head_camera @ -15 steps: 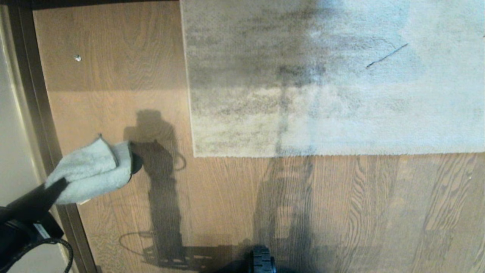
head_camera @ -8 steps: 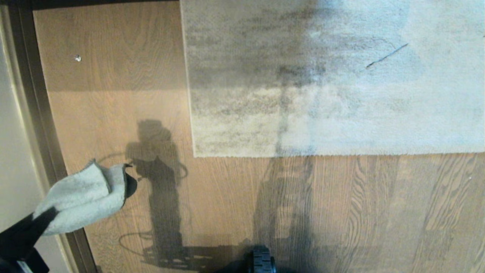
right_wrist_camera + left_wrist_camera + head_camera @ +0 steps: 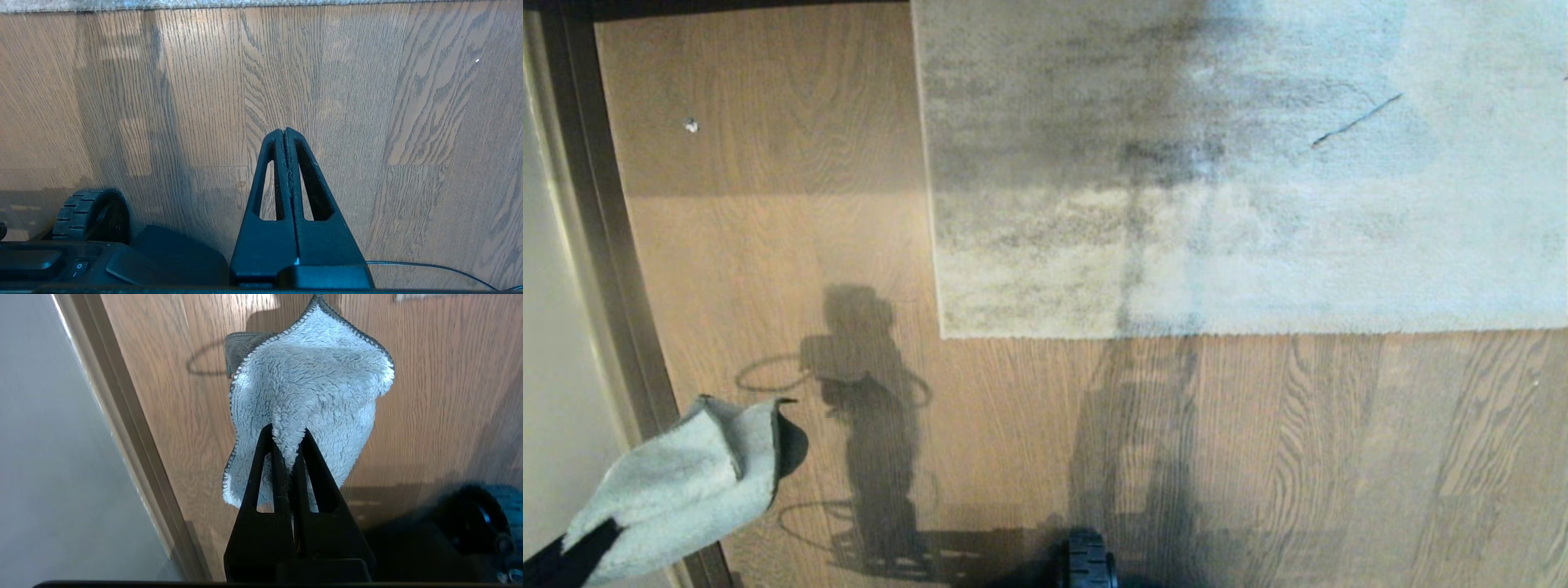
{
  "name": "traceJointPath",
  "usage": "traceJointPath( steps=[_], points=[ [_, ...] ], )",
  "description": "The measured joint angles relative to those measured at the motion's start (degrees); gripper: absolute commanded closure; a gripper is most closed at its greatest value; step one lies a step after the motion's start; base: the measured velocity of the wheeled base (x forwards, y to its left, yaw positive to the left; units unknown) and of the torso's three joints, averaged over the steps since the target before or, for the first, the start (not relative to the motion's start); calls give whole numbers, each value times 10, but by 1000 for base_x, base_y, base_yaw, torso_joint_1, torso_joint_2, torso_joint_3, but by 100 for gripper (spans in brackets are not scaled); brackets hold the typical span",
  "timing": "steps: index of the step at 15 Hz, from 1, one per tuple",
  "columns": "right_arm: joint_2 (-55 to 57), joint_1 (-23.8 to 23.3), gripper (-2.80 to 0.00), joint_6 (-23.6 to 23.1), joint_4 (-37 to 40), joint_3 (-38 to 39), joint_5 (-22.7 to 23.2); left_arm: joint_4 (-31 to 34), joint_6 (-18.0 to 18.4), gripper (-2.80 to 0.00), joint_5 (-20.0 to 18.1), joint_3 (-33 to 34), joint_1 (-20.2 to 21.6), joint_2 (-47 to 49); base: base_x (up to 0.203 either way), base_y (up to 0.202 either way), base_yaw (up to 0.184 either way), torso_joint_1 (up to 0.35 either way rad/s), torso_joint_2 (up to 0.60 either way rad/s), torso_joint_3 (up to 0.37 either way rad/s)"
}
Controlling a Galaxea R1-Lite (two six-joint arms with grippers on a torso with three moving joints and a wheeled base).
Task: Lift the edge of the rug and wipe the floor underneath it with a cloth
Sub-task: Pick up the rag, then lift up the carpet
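Light brown floor (image 3: 792, 204) with darker wavy wood grain. A pale grey rug (image 3: 1241, 163), mottled with darker grey smudges, paler toward the right. A dark brown skirting strip (image 3: 613, 245) beside an off-white wall (image 3: 547, 343). A fluffy pale grey-white cloth (image 3: 314, 388) with dark grey stitched edging and a darker grey reverse. Black end effectors, left (image 3: 288, 437) and right (image 3: 284, 132). A black ridged wheel (image 3: 92, 214).

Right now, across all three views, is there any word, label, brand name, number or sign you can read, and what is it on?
None can be read.
The cloth in the left claw shows stitched edging only, no tag.
The rug edge and the floor carry no print.
A rocker switch on the robot's base, seen in the right wrist view, bears a small mark too tiny to read.
The right claw is plain black.
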Motion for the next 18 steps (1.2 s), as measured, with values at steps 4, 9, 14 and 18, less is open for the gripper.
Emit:
traceJointPath(
  steps=[4,9,14,18],
  points=[
    [0,0,0,0,0,0,0,82,-1,0,1,2,0,-81,0,0,0,0,0,0],
    [0,0,0,1,0,0,0,144,-5,0,25,10,9,-185,0,0,0,0,0,0],
    [0,0,0,0,0,0,0,192,-9,0,4,18,15,-277,0,0,0,0,0,0],
    [0,0,0,0,0,0,0,190,-22,0,-42,31,15,-293,0,0,0,0,0,0]
  ],
)
